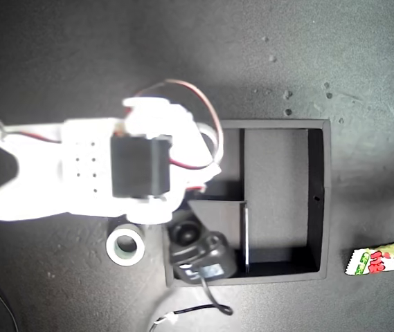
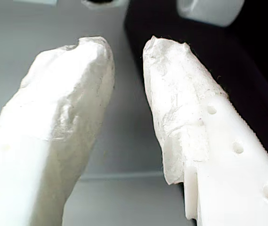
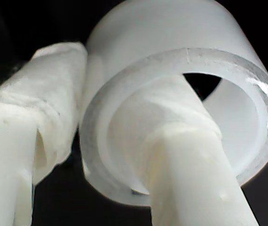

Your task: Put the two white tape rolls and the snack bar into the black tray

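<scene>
The black tray [image 1: 321,200] lies at the centre right of the exterior view. A white arm [image 1: 86,166] reaches from that view's left over the tray's left compartments, hiding its own jaws; I cannot tell which arm it is. My second gripper [image 3: 119,80] is shut on a wide white tape roll [image 3: 171,28], one finger through its hole, over blackness. A smaller tape roll [image 1: 126,245] with a greenish-grey core rests on the table just outside the tray's left wall. The snack bar [image 1: 383,257] lies at the exterior view's right edge. My first gripper [image 2: 129,47] is open and empty; a white ring [image 2: 211,9] shows beyond it.
A black wrist camera [image 1: 197,252] with its cable hangs over the tray's near-left compartment. Red and white wires [image 1: 197,104] loop above the arm. A thin cable [image 1: 183,315] trails along the exterior view's bottom. The table is dark with small specks.
</scene>
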You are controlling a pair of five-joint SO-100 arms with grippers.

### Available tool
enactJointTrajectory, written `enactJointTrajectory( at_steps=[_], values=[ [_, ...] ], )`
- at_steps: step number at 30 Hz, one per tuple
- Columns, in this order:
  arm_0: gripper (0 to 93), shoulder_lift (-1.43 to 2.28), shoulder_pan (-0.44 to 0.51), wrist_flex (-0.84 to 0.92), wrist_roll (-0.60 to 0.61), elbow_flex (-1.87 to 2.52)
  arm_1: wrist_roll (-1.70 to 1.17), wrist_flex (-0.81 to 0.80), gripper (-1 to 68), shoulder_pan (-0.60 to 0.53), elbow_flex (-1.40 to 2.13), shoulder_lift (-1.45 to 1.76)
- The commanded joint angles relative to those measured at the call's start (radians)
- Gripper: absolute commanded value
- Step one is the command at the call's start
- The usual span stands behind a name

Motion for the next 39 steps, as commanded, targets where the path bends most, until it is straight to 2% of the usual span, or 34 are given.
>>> enactJointTrajectory(
  at_steps=[1,5,7,9,12,16,20,28,32,35,39],
  values=[
    [0.4,-0.043,0.005,0.021,-0.006,-0.115,0.011,0.037,12.0,-0.046,-0.272,-0.253],
    [0.3,-0.074,0.021,0.021,-0.018,-0.135,0.241,0.299,21.6,-0.051,-0.664,-0.643],
    [0.3,-0.075,0.029,0.021,-0.020,-0.135,0.414,0.459,24.1,-0.049,-0.799,-0.762],
    [0.8,-0.074,0.032,0.021,-0.025,-0.121,0.588,0.568,27.3,-0.058,-0.822,-0.788],
    [8.2,-0.075,0.034,0.021,-0.034,-0.095,0.845,0.703,30.6,-0.107,-0.784,-0.787],
    [16.7,-0.077,0.034,0.023,-0.051,-0.083,1.129,0.755,33.4,-0.202,-0.703,-0.772],
    [17.0,-0.040,0.023,0.023,-0.063,-0.078,1.335,0.712,34.2,-0.302,-0.644,-0.772],
    [14.8,0.272,-0.028,0.023,-0.123,0.101,1.605,0.403,31.6,-0.497,-0.419,-0.772],
    [14.7,0.479,-0.008,0.023,-0.206,0.202,1.667,0.233,31.3,-0.566,-0.279,-0.772],
    [14.8,0.649,0.025,0.023,-0.311,0.345,1.727,0.158,31.5,-0.609,-0.170,-0.773],
    [15.5,0.816,0.118,0.020,-0.479,0.546,1.758,0.078,29.9,-0.623,-0.058,-0.773]
  ],
)
